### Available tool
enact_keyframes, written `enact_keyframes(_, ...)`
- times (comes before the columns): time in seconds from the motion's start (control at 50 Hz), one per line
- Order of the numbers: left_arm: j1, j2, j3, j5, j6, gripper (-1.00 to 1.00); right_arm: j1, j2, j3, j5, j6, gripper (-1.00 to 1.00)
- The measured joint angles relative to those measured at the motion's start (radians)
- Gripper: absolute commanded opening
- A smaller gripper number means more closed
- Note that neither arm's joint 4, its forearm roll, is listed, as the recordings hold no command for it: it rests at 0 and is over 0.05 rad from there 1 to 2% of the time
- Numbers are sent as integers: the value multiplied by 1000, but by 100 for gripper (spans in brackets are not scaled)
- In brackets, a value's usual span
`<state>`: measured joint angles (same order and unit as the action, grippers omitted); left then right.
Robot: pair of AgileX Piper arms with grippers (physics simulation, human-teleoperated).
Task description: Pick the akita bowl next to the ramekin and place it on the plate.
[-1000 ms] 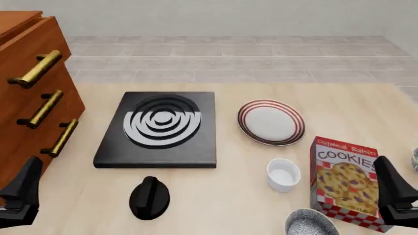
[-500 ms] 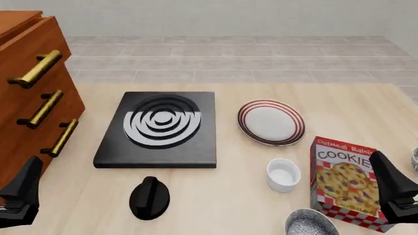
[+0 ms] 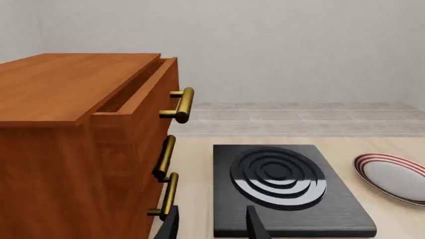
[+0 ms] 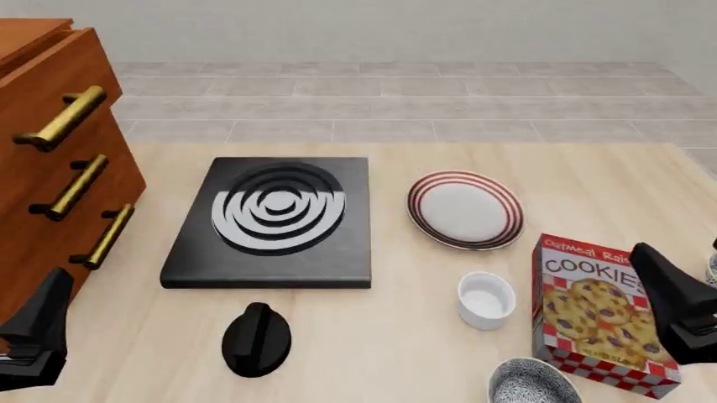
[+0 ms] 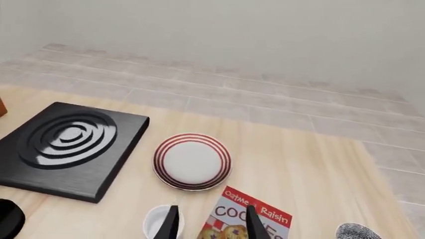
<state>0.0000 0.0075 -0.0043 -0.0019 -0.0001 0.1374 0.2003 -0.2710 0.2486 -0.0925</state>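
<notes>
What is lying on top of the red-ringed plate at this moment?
Nothing: the plate shows a bare white centre in both the front and right wrist views. The speckled bowl is at the near table edge, by the ramekin.

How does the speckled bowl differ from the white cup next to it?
The akita bowl is speckled black and white; the ramekin is plain white. The akita bowl sits at the table's near edge, cut off by the front view; the ramekin is farther in, nearer the plate. Both are upright, empty and ungripped.
</notes>
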Motion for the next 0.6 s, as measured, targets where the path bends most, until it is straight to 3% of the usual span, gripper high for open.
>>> enact_keyframes(0.6,0,0,0,0,0,100,50,177,-122,144,-34,100)
